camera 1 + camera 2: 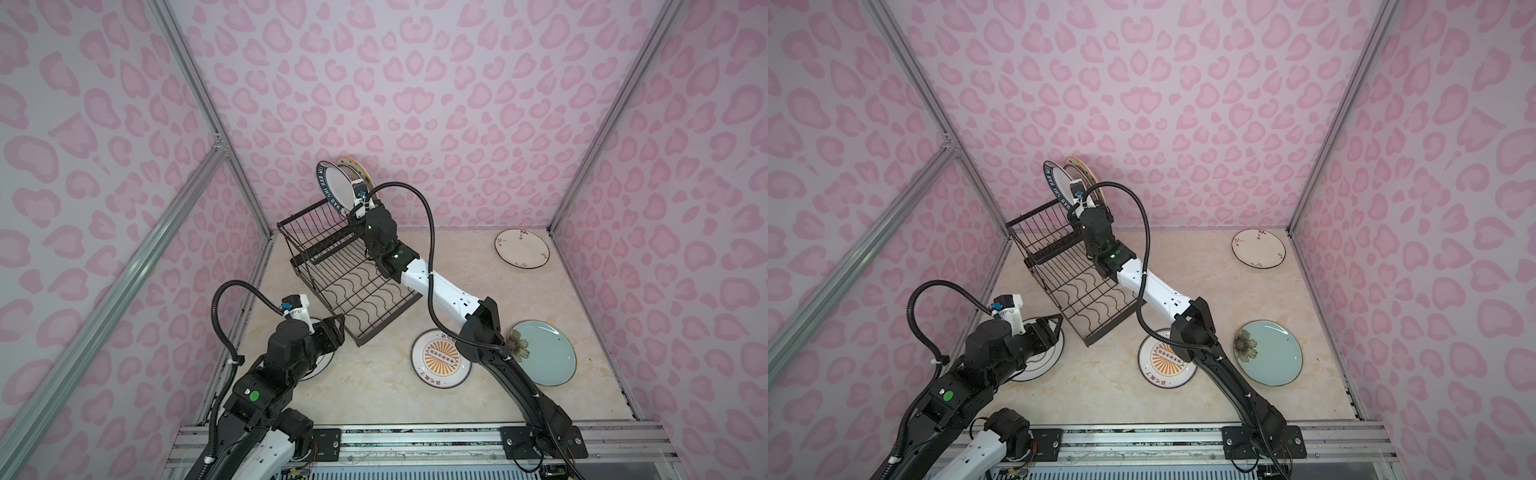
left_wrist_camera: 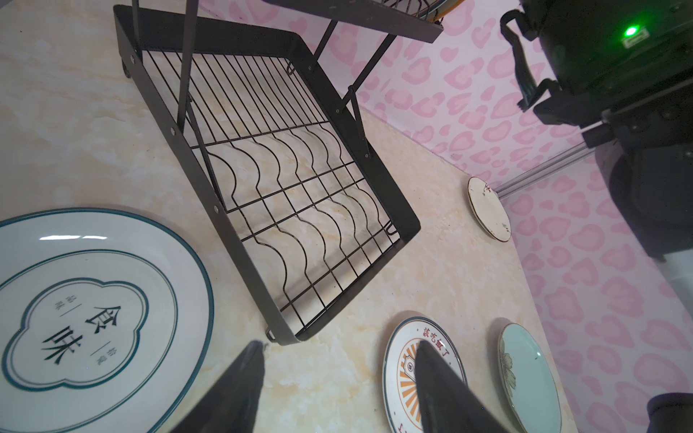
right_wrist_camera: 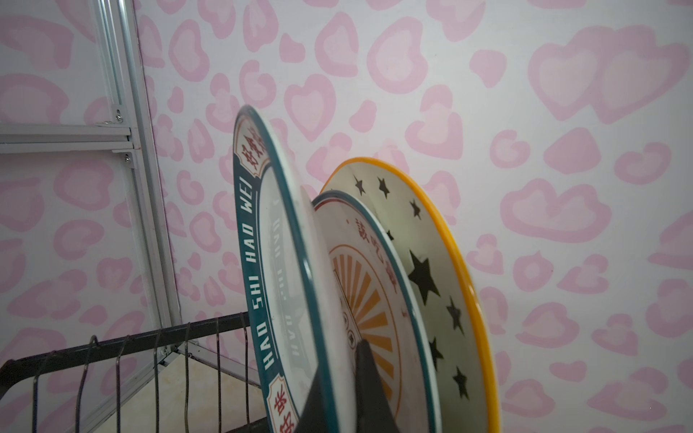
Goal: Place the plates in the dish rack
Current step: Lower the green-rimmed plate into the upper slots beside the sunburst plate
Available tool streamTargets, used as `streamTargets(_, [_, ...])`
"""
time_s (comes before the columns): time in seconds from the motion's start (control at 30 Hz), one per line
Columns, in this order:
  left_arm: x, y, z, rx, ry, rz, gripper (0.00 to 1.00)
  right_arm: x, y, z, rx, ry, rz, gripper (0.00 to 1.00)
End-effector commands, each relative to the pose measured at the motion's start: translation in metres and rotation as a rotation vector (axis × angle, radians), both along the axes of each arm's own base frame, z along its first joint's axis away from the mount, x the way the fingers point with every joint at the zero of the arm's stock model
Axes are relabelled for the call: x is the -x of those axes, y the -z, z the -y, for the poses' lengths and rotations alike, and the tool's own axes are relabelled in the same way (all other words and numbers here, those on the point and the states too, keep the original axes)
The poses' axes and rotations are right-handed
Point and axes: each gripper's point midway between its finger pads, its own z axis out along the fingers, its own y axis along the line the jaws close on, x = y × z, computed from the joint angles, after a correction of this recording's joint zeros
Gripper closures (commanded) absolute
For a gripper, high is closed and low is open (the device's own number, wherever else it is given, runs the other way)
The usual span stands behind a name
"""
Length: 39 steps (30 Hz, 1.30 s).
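Seating the lettered plate (image 3: 255, 240) looks like the step in hand. The right gripper (image 3: 339, 371) is clamped on its rim, holding it on edge over the raised basket (image 3: 150, 356) of the dish rack (image 2: 195, 168). It sits just beside a sunburst plate (image 3: 360, 270) and a star plate (image 3: 431, 243) standing there.

To do it well, keep the plate upright and parallel to its neighbours. Ease its edge down between two wires (whether it already rests in a slot is hidden) and let go only once the wires carry it. A tilt toward the sunburst plate risks a knock.

The left gripper (image 2: 337, 346) hangs open and empty near the rack's lower corner, beside a teal-lined plate (image 2: 93, 300) lying flat on the table (image 2: 75, 112). A second sunburst plate (image 1: 440, 359), a pale blue-green plate (image 1: 544, 353) and a floral plate (image 1: 521, 248) also lie flat on it
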Motion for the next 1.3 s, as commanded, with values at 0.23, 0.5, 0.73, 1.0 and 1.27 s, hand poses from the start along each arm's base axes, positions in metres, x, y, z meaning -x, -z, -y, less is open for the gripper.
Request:
streamTargets(0.23, [0.003, -0.007, -0.009, -0.016, -0.032, 0.031, 0.34, -0.003, 0.008, -0.001, -0.011, 0.020, 0.010, 1.00])
streamTargets(0.5, [0.003, -0.006, -0.011, -0.021, -0.038, 0.033, 0.34, -0.003, 0.016, -0.004, -0.008, 0.022, -0.003, 1.00])
streamTargets(0.73, [0.003, -0.005, -0.011, -0.029, -0.038, 0.030, 0.34, -0.004, 0.022, -0.005, -0.009, 0.027, -0.019, 1.00])
streamTargets(1.0, [0.003, -0.005, -0.012, -0.033, -0.037, 0.030, 0.33, -0.004, 0.025, -0.004, -0.017, 0.033, -0.034, 1.00])
streamTargets(1.27, [0.003, -0.005, -0.011, -0.035, -0.034, 0.030, 0.33, -0.006, 0.031, -0.004, -0.009, 0.035, -0.048, 0.98])
